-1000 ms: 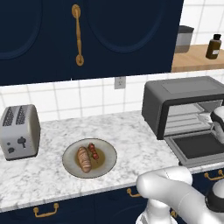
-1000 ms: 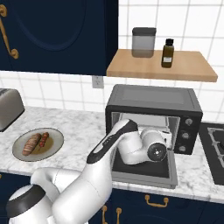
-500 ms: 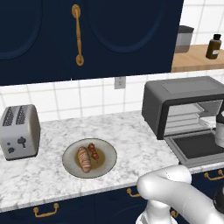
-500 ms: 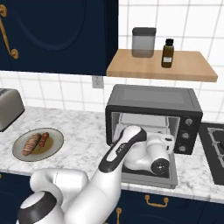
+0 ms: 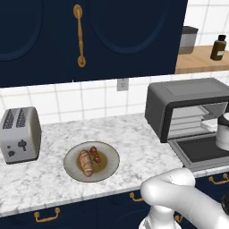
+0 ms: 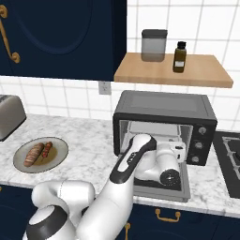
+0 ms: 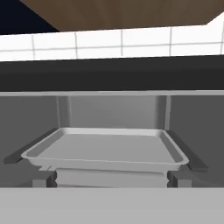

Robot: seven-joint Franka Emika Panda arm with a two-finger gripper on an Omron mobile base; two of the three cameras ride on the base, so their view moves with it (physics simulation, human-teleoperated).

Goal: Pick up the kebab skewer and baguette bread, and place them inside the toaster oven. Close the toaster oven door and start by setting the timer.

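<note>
**Gripper spread wide, empty, at oven mouth**

Gripper [image 6: 183, 151] faced the toaster oven [image 6: 164, 110], jaws apart, holding nothing. Kebab skewer [image 5: 95, 154] and baguette bread [image 5: 85, 162] lay side by side on the plate [image 5: 74, 172], far left. Risk, as judged: arm clipping the lowered toaster oven door [image 5: 201, 152] while swinging out. Marble counter [image 5: 129, 138]; toaster [image 5: 19, 134] beyond the plate.

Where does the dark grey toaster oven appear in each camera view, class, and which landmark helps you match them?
Left base view: dark grey toaster oven at right edge, door down.
Right base view: centre right, under the wooden shelf.
Hand view: its open cavity, close up, with a grey tray inside.
Shared landmark: wooden shelf.
</note>
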